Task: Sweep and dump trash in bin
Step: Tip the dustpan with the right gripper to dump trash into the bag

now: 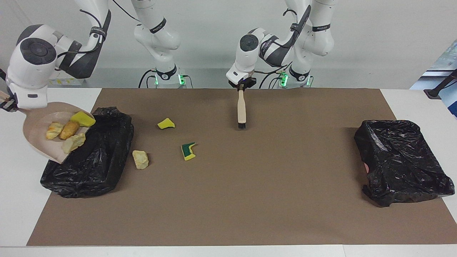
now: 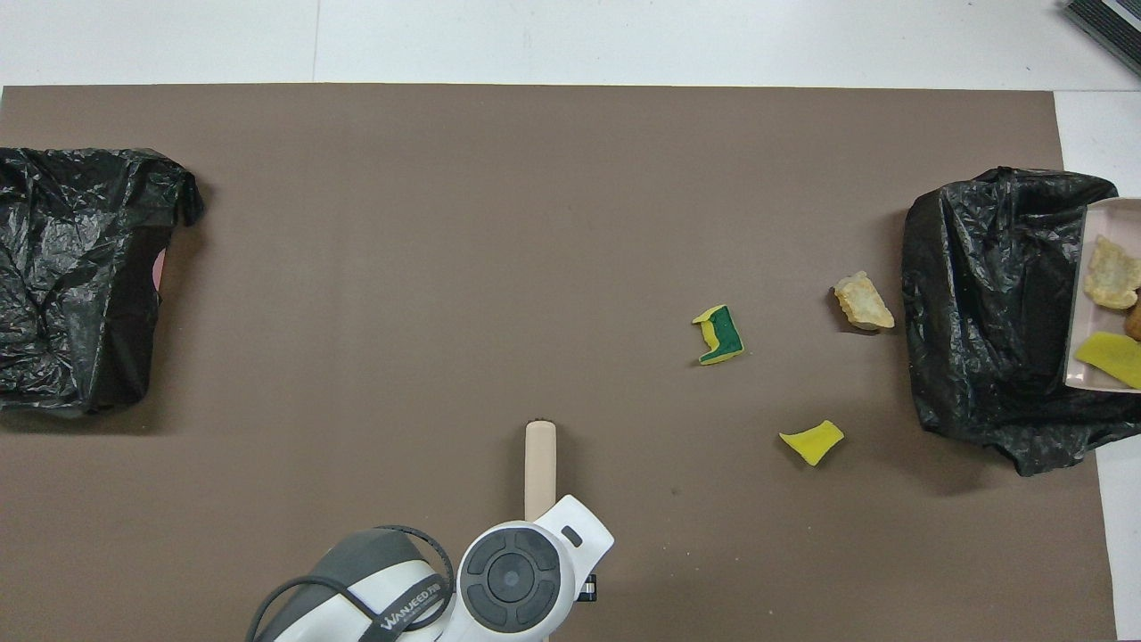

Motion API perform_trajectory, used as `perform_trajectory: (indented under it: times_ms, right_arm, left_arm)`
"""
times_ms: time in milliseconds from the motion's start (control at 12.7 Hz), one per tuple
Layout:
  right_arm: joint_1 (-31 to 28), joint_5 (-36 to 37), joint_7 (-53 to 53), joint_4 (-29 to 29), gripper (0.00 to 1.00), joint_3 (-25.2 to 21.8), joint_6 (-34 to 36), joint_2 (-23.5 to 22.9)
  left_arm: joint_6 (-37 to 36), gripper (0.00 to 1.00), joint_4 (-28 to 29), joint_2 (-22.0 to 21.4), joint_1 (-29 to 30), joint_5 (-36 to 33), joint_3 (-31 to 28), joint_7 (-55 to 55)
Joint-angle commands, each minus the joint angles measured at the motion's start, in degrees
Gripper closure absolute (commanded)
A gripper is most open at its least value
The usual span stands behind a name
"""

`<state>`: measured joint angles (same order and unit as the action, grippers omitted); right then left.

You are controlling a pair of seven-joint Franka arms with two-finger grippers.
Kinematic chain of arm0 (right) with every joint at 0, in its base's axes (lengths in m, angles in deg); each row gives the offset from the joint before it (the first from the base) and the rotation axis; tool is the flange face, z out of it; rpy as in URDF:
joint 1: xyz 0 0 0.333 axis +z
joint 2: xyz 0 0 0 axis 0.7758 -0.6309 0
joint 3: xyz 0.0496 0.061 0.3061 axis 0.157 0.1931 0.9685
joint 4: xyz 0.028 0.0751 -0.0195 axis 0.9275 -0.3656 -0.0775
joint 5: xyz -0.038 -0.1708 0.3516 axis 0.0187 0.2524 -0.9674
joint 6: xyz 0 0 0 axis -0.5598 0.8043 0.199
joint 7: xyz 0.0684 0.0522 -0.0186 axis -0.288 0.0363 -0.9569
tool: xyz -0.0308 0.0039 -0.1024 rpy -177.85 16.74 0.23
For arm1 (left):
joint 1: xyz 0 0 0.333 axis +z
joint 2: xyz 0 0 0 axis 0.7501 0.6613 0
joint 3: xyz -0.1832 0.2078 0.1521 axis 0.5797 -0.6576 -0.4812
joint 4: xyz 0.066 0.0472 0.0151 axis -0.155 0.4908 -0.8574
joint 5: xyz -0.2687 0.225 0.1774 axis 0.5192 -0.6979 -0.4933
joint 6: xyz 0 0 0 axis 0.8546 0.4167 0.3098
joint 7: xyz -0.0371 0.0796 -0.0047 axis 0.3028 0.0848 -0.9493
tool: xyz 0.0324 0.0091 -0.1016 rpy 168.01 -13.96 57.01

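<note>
Here the right gripper (image 1: 8,106), at the right arm's end of the bench (image 1: 14,200), pinches the dustpan's handle and holds the dustpan (image 1: 35,137) tilted, its lip over the edge of the black bin (image 1: 96,160). Four scraps of trash (image 1: 68,130) lie in the pan: a yellow sponge piece, a brown chunk and two pale chunks. Three more lie on the brown mat (image 1: 250,196) beside that bin: a pale chunk (image 1: 140,159) closest to it, a green-and-yellow sponge (image 1: 188,151), and a yellow piece (image 1: 166,124) nearer the robots. The left gripper (image 1: 241,85), pressed shut on the brush (image 1: 242,109), holds it upright, bristles down at the mat. A second black bin (image 1: 403,160) sits at the left arm's end.
</note>
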<state>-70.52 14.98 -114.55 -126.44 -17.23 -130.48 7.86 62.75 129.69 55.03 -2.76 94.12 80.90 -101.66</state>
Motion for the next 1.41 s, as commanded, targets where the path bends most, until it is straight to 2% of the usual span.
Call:
perform_trajectory:
  times_ms: [0, 472, 1022, 1179, 1336]
  right_arm:
    - [0.0, 1.9, 1.2, -1.5, 1.00, 0.3, 0.4, 1.5]
    - [0.1, 2.3, 0.8, -1.5, 1.00, 0.7, -0.2, 1.7]
    - [1.4, 9.3, -0.3, -1.4, 1.00, 0.9, -0.8, 3.5]
    - [2.7, 11.2, -1.4, -1.4, 1.00, 0.9, -0.8, 4.0]
    - [3.0, 12.2, -4.3, -1.7, 1.00, 0.9, -4.6, 5.0]
  left_arm:
    - [0.9, 1.00, 2.0, -2.0, -0.7, 1.1, -0.6, 0.9]
    - [1.5, 1.00, 2.7, -2.1, -3.6, 1.2, -0.5, -3.9]
    - [5.8, 1.00, 7.1, -3.9, -5.4, 1.5, -0.5, -5.7]
    - [5.8, 1.00, 7.2, -3.9, -5.3, 3.6, -0.5, -5.7]
    - [5.7, 1.00, 7.6, -3.9, -4.8, 4.7, -0.6, -5.2]
